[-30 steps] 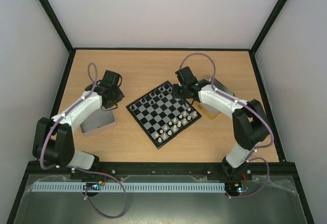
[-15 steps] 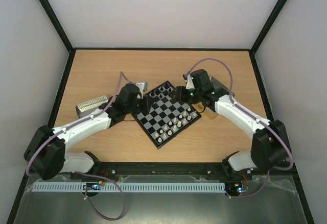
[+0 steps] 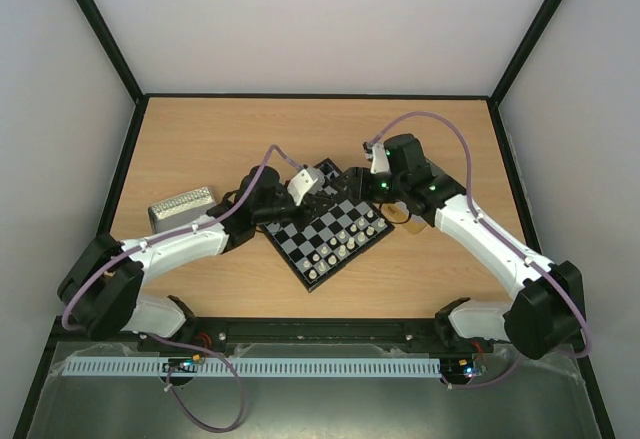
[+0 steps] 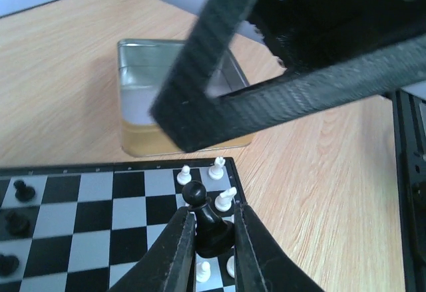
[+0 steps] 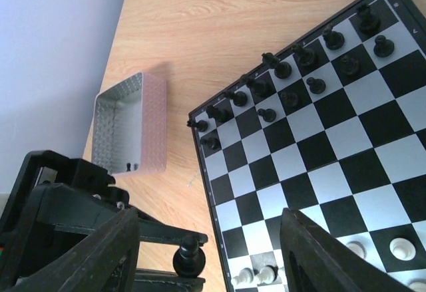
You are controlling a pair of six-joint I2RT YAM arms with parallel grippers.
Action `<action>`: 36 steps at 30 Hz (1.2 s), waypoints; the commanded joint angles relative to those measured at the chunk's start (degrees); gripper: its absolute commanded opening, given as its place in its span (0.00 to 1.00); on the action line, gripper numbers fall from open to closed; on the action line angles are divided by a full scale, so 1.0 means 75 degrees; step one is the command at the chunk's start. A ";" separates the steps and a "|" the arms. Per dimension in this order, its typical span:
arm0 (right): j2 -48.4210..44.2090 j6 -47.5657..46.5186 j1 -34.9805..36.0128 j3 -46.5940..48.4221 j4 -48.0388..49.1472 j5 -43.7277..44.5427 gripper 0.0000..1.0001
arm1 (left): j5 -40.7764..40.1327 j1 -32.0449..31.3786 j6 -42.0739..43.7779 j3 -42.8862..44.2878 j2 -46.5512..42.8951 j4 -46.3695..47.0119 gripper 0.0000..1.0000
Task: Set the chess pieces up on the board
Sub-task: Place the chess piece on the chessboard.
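My left pincer [image 4: 213, 220] is clenched on a black chessman [image 4: 210, 231], holding it in the air over the middle of the board [image 4: 93, 205]. A few white chessmen [image 4: 217, 168] stand just beyond it. My right pincer [image 5: 208, 220] hangs released over the board with nothing between its fingers. Other black chessmen [image 5: 293, 66] fill the board's far rows. Just past the board's corner a gold-sided tin [image 4: 180, 116] sits on the bench [image 4: 66, 52]. A silver tin [image 3: 182, 206] lies left of the board, apart from it.
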 commanded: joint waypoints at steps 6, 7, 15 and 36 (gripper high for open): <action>-0.0145 -0.0325 -0.0045 0.0441 -0.0892 -0.1121 0.44 | 0.1102 -0.0030 0.2208 0.0300 0.0157 0.0238 0.15; -0.0168 -0.0356 -0.0048 0.0433 -0.0951 -0.1149 0.42 | 0.1143 -0.0031 0.2280 0.0313 0.0152 0.0244 0.15; -0.0208 -0.0407 -0.0037 0.0068 -0.1046 -0.1206 0.31 | 0.1539 -0.0031 0.2421 0.0328 0.0145 0.0427 0.14; -0.0200 -0.0227 0.0003 -0.0323 0.0102 0.0174 0.02 | -0.0702 -0.0022 0.0780 -0.0057 -0.0204 0.0447 0.74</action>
